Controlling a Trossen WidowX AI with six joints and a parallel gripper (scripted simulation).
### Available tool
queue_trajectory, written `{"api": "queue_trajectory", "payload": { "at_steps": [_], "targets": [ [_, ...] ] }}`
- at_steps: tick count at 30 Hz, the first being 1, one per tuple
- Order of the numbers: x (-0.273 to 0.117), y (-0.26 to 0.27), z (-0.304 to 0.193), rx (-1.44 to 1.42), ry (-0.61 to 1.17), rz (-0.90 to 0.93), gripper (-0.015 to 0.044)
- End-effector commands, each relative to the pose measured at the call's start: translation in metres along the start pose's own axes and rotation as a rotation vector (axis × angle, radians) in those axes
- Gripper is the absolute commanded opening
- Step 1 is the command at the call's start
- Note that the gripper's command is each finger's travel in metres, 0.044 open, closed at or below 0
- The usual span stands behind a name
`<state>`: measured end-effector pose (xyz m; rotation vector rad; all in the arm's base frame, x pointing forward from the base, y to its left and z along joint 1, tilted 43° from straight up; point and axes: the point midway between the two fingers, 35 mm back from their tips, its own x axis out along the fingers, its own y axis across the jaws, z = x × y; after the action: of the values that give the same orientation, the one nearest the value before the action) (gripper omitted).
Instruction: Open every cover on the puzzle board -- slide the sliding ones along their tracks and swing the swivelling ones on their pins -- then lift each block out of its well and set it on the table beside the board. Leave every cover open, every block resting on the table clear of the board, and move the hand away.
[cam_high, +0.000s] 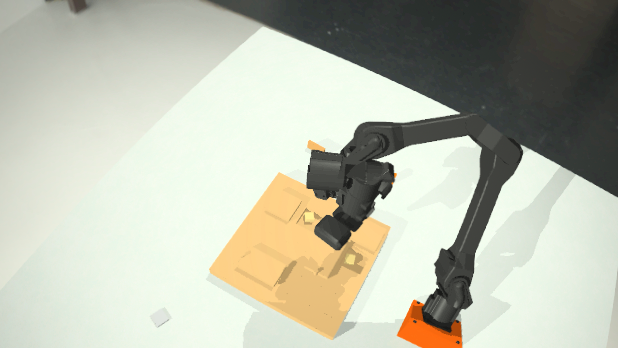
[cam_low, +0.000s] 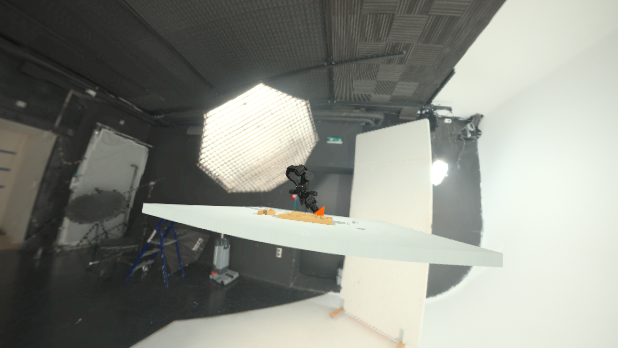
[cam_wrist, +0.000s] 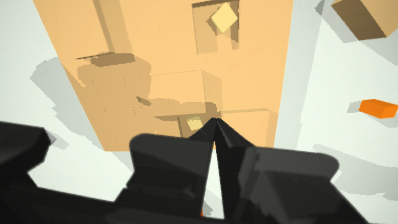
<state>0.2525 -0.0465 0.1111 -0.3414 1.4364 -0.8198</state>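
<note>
The tan puzzle board (cam_high: 250, 220) (cam_low: 305, 217) (cam_wrist: 260, 60) lies on the table. One yellow block (cam_high: 308, 217) (cam_wrist: 224, 18) sits in an uncovered well. A second yellow block (cam_high: 350, 259) (cam_wrist: 194, 123) sits in another uncovered well near the edge on the arm's side. Raised tan covers show at the upper left (cam_high: 282, 206) and lower left (cam_high: 262, 264) in the top view; another cover (cam_high: 372, 239) (cam_wrist: 245, 127) is beside the second well. My gripper (cam_wrist: 215, 122) is shut and empty above the board, its tips overlapping the second well's edge in the wrist view.
On the table past the board lie a larger tan block (cam_wrist: 370, 17), an orange block (cam_wrist: 378, 108) and a small orange piece (cam_high: 315, 146). A small grey block (cam_high: 160, 317) lies off the board's lower left. The arm's orange base (cam_high: 425, 327) stands right of the board.
</note>
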Motion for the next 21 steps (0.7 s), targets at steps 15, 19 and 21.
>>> {"api": "queue_trajectory", "payload": {
  "at_steps": [15, 19, 21],
  "targets": [
    [-0.002, 0.034, 0.043, -1.597, 0.012, 0.006, 0.0000],
    [-0.002, 0.036, 0.045, -1.758, 0.012, 0.008, 0.0000],
    [-0.002, 0.036, 0.045, -1.759, 0.012, 0.008, 0.0000]
  ]
}}
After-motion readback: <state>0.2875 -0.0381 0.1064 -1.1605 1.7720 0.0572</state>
